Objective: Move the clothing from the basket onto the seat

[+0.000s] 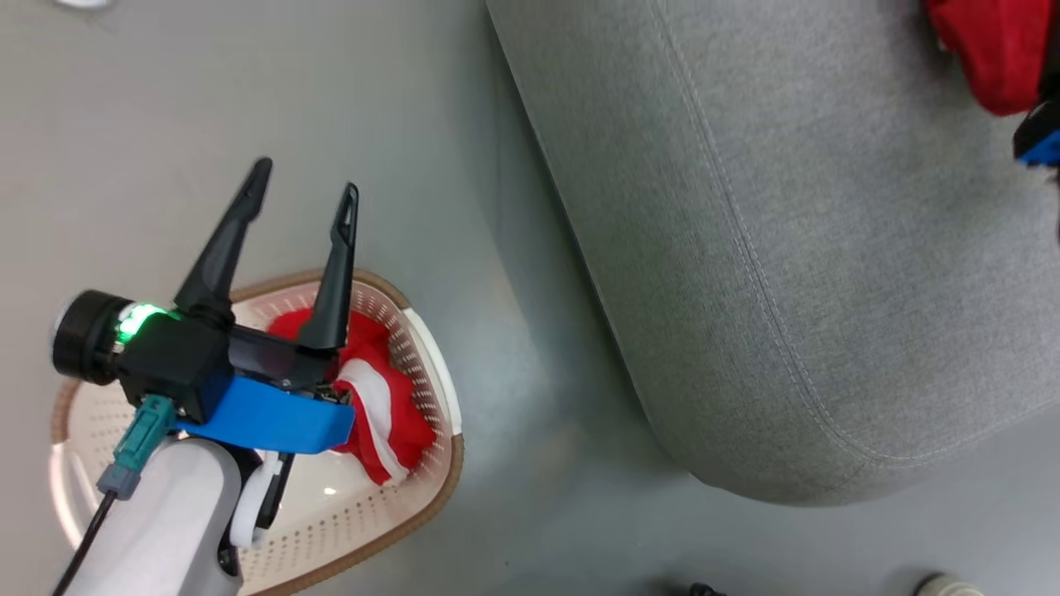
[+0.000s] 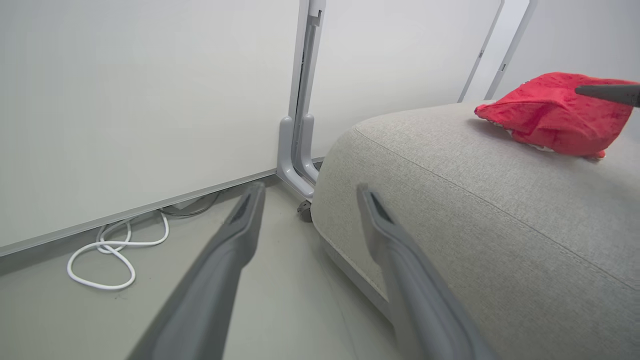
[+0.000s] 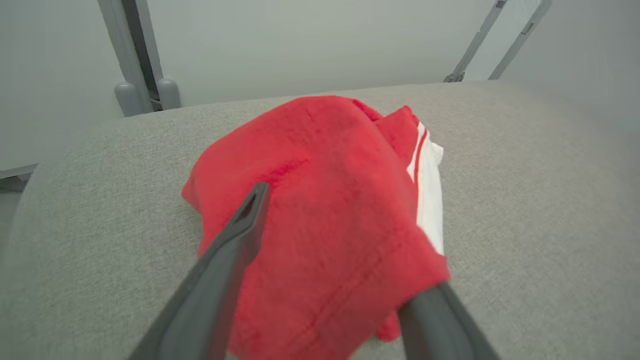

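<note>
One red garment with a white stripe [image 1: 389,406] lies bunched in the cream basket [image 1: 451,463] at the lower left. My left gripper [image 1: 308,179] hovers open and empty above the basket's far rim; in the left wrist view its fingers [image 2: 310,189] point at the floor beside the grey seat [image 2: 475,210]. The other red garment [image 3: 330,190] rests on the seat [image 3: 540,200]. My right gripper [image 3: 345,240] is open around it, one finger lying on the fabric and the other tip tucked under a fold. That garment [image 1: 994,50] also peeks in at the seat's [image 1: 787,248] far right.
A strip of grey floor separates basket and seat. A white cable [image 2: 107,250] lies coiled on the floor by a white wall panel. A grey panel post [image 2: 300,125] stands at the seat's corner. A dark finger of the right gripper [image 2: 607,92] touches the garment [image 2: 550,115].
</note>
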Available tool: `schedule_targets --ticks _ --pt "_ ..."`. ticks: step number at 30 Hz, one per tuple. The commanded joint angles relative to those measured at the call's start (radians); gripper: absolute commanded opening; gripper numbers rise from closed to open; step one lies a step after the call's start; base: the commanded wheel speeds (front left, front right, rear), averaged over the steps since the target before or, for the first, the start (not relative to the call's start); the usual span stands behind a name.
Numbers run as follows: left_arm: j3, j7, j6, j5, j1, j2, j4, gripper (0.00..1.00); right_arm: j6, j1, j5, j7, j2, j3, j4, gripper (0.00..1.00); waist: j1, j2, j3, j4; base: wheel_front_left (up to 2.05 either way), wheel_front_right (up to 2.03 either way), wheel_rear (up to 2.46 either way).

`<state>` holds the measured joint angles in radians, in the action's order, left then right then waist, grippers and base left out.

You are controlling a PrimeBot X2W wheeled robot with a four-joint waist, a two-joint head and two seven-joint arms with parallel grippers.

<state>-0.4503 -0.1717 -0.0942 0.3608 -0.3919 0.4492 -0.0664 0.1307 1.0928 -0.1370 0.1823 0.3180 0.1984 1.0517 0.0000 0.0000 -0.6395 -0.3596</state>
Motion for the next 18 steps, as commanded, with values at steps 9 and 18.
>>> schedule_targets --ticks 9,18 --pt "0.018 -0.081 -0.002 0.066 0.081 -0.089 0.138 1.00 0.000 -0.159 0.050 0.049 -0.013 -0.080 0.018 1.00 0.0000 0.0000 0.235 0.034 0.00 0.00 0.00" --pt "0.112 -0.094 0.009 0.085 0.217 -0.188 0.233 1.00 0.000 -0.464 0.021 0.081 -0.055 -0.148 -0.217 1.00 0.0000 0.0000 0.447 0.125 0.00 0.00 0.00"
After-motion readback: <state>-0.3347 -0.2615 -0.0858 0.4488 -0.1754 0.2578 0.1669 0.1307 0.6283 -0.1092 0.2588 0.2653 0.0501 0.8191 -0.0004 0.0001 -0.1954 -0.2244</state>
